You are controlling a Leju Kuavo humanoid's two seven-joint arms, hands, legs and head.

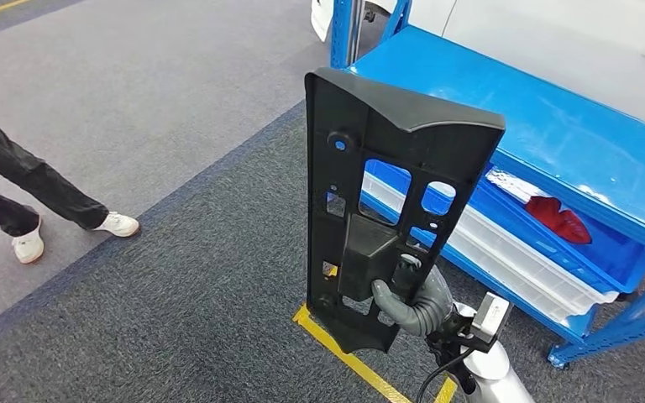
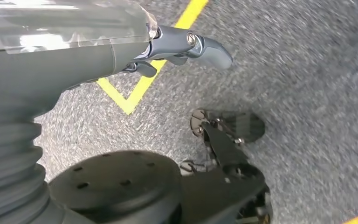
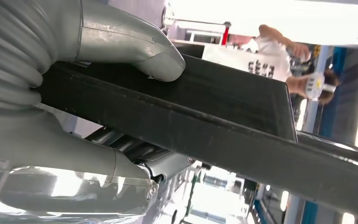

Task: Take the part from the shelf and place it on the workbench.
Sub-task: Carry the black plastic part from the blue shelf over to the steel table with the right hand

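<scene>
R arm comes up from below in head view, forearm raised, right hand (image 1: pixel 407 294) wrapped round the lower section of the black plastic part (image 1: pixel 386 193). Part stands near upright above the hand, wide flanged end on top, narrow end below the hand near the yellow floor tape (image 1: pixel 336 348). Wrist view: right hand (image 3: pixel 121 56) has thumb pressed on one face of the part (image 3: pixel 214 116), darker fingers (image 3: pixel 135 149) curled under the opposite face, so panel is clamped between them, its long edge running away from the hand.

L hand (image 2: pixel 186 46) hangs low over grey carpet (image 2: pixel 307 70), fingers slightly bent, apart, nothing in them.

Blue shelf (image 1: pixel 554 126) sits to the R of the held part, beyond the hand, clear bin (image 1: pixel 521 260) on its lower level. Person's legs (image 1: pixel 25 185) well off to the L.
</scene>
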